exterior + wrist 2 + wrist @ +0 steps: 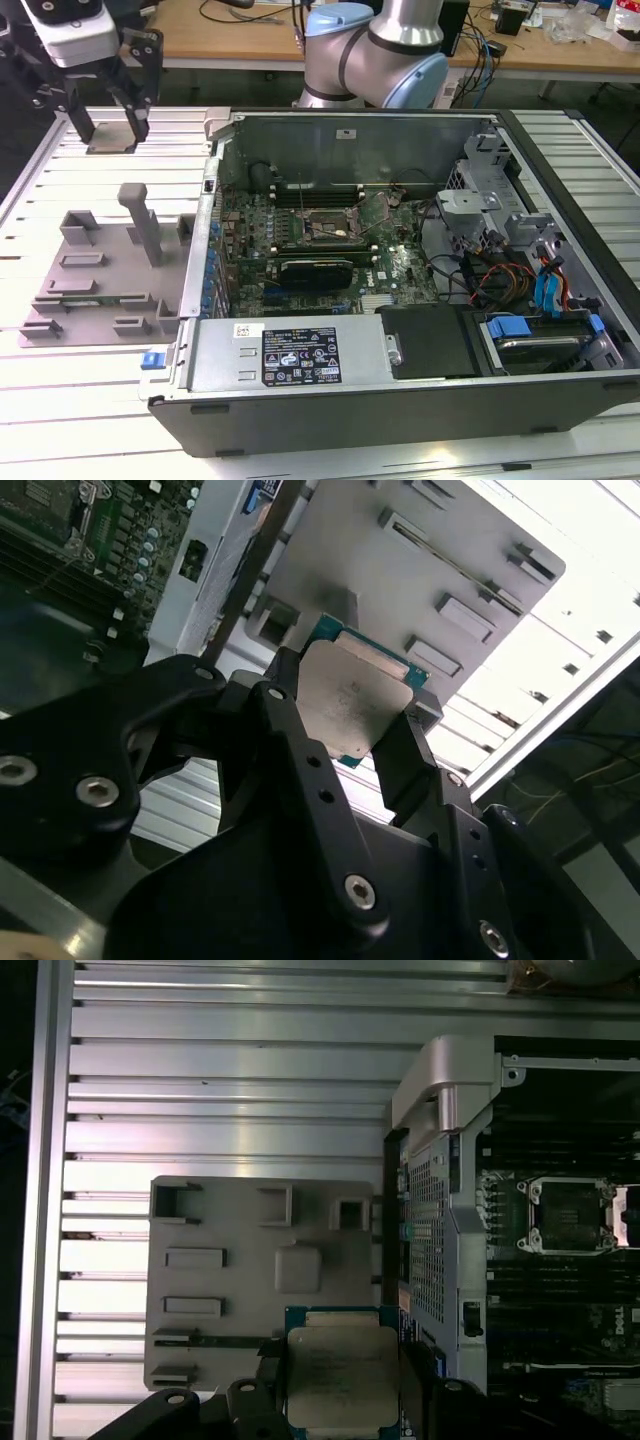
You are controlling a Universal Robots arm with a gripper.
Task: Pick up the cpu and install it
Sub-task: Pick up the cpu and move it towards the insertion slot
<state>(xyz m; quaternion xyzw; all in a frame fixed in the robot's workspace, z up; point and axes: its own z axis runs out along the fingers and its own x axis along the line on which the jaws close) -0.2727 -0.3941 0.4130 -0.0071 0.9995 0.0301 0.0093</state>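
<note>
The cpu (112, 137), a flat square chip with a pale silver top, hangs in my gripper (110, 128) at the back of the exterior view's left, above the slatted aluminium table. In both wrist views the black fingers (415, 725) press on two opposite edges of the cpu (350, 695), which shows a green rim. It also appears as the cpu (340, 1375) above the grey fixture tray (230, 1280). The dark motherboard socket (325, 228) with its metal frame lies inside the open computer case (400, 400), off to the exterior view's right of the gripper.
The grey fixture tray (100, 270) with upright posts lies on the table (60, 400) to the left of the case. The case wall (205, 210) stands between tray and motherboard. Cables, drive cages and a black card surround the socket. The arm's base (375, 50) stands behind the case.
</note>
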